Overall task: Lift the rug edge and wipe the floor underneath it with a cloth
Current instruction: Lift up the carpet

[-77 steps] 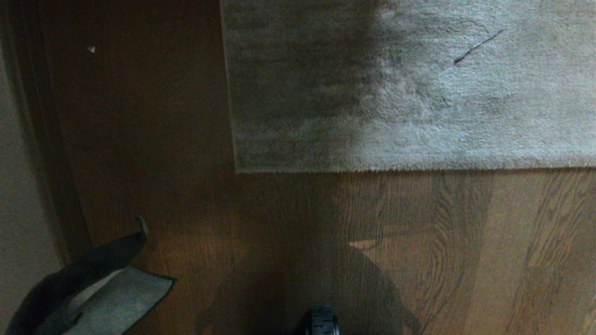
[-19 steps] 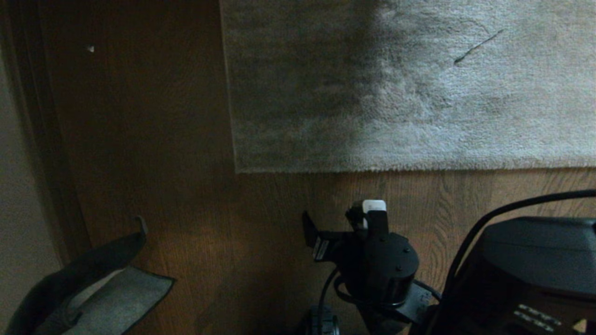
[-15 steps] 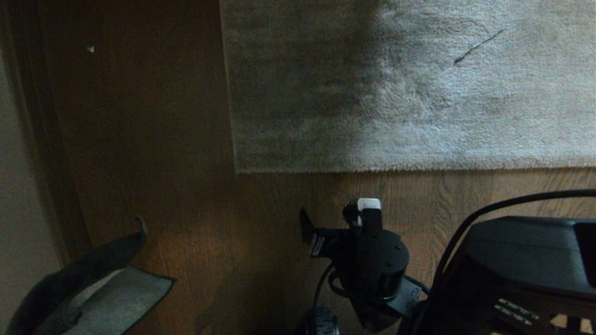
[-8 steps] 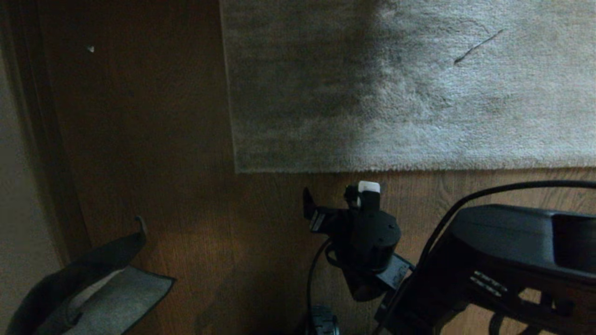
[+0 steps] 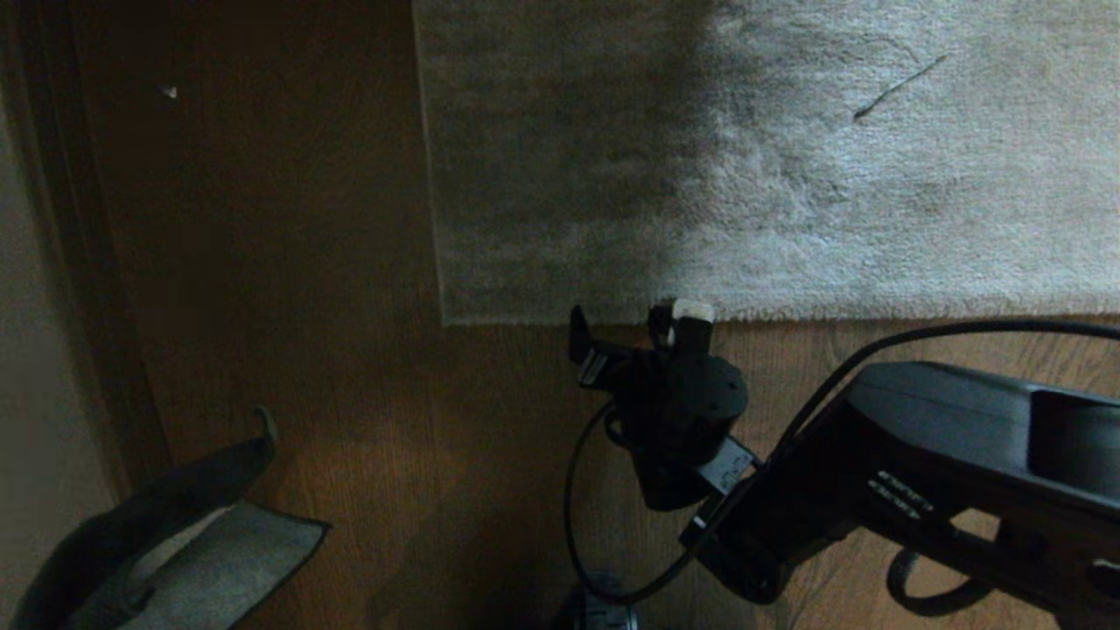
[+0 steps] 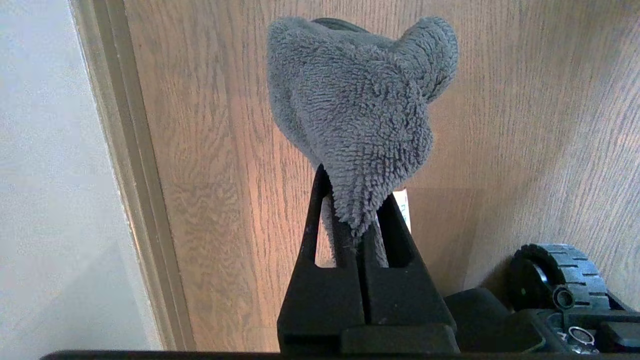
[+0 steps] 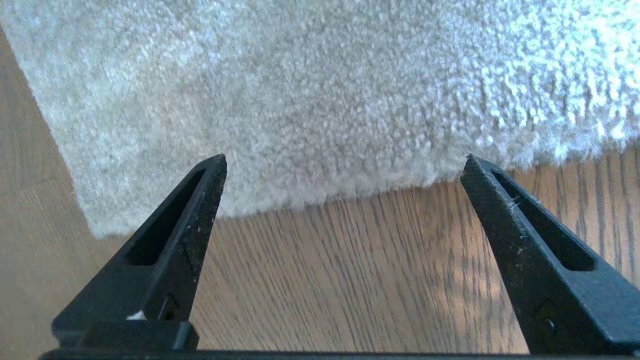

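The right gripper [image 7: 342, 167], jaws spread wide and empty, has advanced toward twelve o'clock until its tips meet the rug edge [image 5: 787, 311], still flat on the floor [image 5: 350, 394], so lifting looks imminent (the left gripper [image 6: 357, 220] keeps the cloth [image 6: 357, 110] pinched at eight o'clock).

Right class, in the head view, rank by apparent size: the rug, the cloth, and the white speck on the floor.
1. The rug: largest, though it is cut off by the picture edge.
2. The cloth: much smaller; nearer the camera and partly cut off.
3. The white speck: tiny.
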You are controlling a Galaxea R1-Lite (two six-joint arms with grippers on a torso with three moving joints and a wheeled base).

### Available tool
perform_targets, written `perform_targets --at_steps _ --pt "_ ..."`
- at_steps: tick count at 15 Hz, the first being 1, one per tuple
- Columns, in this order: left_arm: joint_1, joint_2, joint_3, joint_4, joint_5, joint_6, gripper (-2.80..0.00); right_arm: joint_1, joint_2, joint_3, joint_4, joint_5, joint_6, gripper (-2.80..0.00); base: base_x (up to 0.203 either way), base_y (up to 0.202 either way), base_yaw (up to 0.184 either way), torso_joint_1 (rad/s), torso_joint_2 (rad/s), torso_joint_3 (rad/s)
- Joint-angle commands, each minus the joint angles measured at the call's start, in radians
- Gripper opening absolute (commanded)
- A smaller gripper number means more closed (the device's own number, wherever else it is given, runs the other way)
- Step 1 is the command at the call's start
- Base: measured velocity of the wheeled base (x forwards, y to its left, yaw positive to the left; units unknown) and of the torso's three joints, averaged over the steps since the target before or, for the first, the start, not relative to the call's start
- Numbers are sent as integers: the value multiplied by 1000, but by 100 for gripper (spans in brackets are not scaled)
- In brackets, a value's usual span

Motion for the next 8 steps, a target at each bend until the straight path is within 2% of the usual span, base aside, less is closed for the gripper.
perform_targets --at_steps 1,8 --pt "0 0 0 0 0 -1 -280 0 6 -5 -48 -4 1 0 0 0 0 0 0 0" --pt "0 0 0 0 0 -1 -280 46 11 -8 -48 -4 6 0 0 0 0 0 0 0"
